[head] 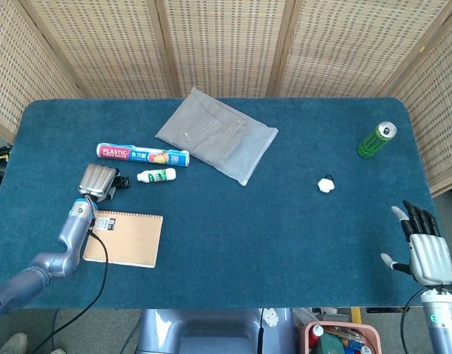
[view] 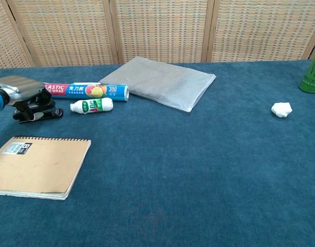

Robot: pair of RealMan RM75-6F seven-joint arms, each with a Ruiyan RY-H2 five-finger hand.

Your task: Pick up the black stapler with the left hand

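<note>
Near the desk's left edge, the black stapler (view: pixel 40 112) lies on the cloth under the left robot hand (view: pixel 21 90), whose fingers curl over it. Grasp step in hand; clamp unconfirmed, cannot tell. Next: secure grip, then lift. Right robot hand (head: pixel 423 243) idles, fingers apart.

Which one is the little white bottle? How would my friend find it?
Start at the big grey pouch at the back edge of the blue table. Left of it lies the plastic wrap box; the white bottle lies just in front. It is small, white with a green label.
</note>
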